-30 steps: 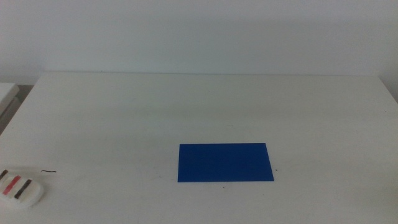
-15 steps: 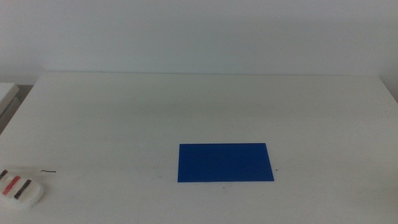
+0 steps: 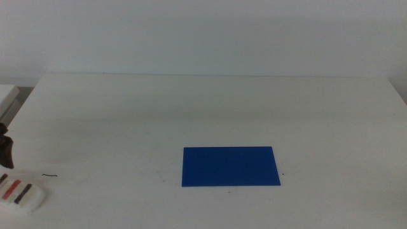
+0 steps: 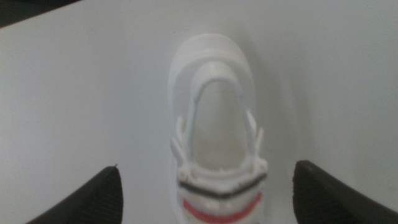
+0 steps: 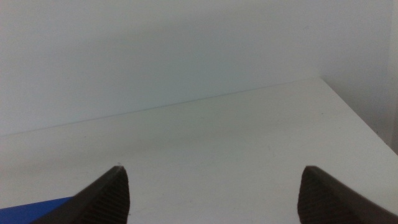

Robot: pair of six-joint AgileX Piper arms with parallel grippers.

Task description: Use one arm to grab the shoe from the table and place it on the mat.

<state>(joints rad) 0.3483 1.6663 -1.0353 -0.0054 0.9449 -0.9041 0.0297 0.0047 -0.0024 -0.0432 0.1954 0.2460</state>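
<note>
The shoe [image 3: 19,193] lies flat on the table [image 3: 210,108] at about eight o'clock in the middle view, hard against the picture's left edge, with its red and dark straps facing up. Nothing holds it, so the grab has not been made and the whole carry is left to do. Just above it, near nine o'clock, a dark sliver of the left gripper [image 3: 6,152] pokes into the frame, close to the shoe but apart from it. In the left wrist view the shoe [image 4: 214,134] sits centred between that gripper's [image 4: 205,196] two dark jaws, which are spread wide with bare table on each side of the sole; I judge this to be the approach, lined up over the shoe and ready to descend and close.

Toward the centre, at about six o'clock, the mat [image 3: 230,166] lies flat and bare, well apart from the shoe, so the placing is undone too.

The right gripper [image 5: 211,190] is out of the middle view; its own camera shows its jaws spread over bare table, with a corner of the mat [image 5: 37,208] just visible. It appears to be waiting.
</note>
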